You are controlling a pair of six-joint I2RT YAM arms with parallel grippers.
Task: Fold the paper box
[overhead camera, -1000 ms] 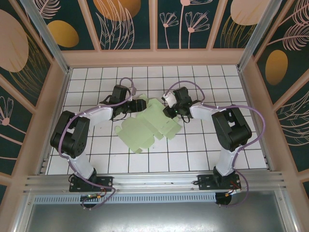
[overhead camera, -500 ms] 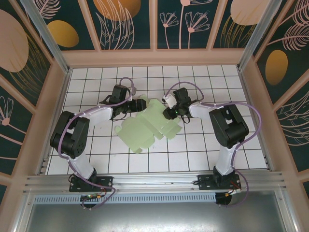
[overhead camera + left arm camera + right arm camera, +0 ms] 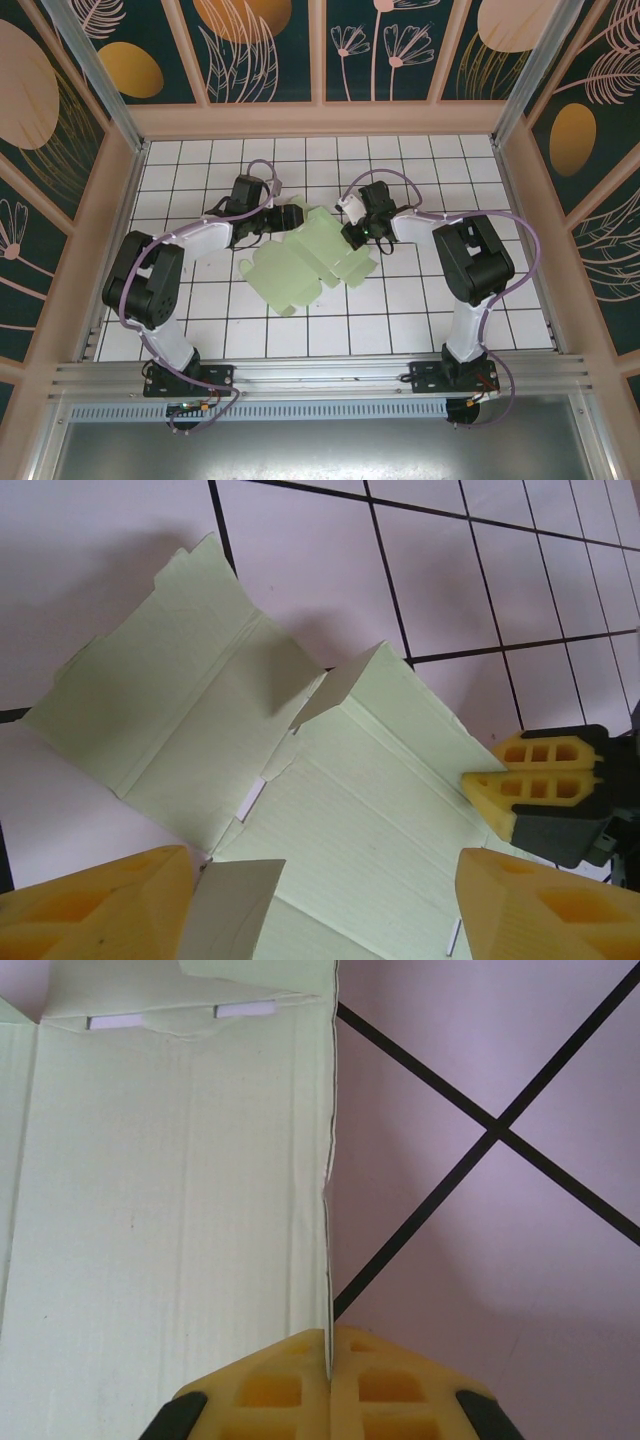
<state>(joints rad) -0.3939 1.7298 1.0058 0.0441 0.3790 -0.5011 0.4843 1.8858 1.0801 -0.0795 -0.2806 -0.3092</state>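
Observation:
The paper box (image 3: 300,265) is a pale mint-green creased cut-out lying mostly flat on the tiled floor, with some flaps raised. My left gripper (image 3: 290,215) hovers open over its far left part; in the left wrist view its yellow fingers (image 3: 100,905) straddle the card (image 3: 350,810), and a lifted flap (image 3: 230,910) stands beside the left finger. My right gripper (image 3: 352,232) is shut on the card's far right edge. The right wrist view shows that thin edge (image 3: 328,1260) pinched between the closed yellow tips (image 3: 330,1360). The right gripper (image 3: 540,785) also appears in the left wrist view.
White tiled floor (image 3: 420,310) with black grid lines, fenced by wooden side walls (image 3: 320,118) and a metal rail (image 3: 320,375) at the near edge. Open tiles lie around the cut-out on every side.
My right gripper has closed onto the card's right edge. The left gripper has opened slightly wider. The cut-out has barely shifted.

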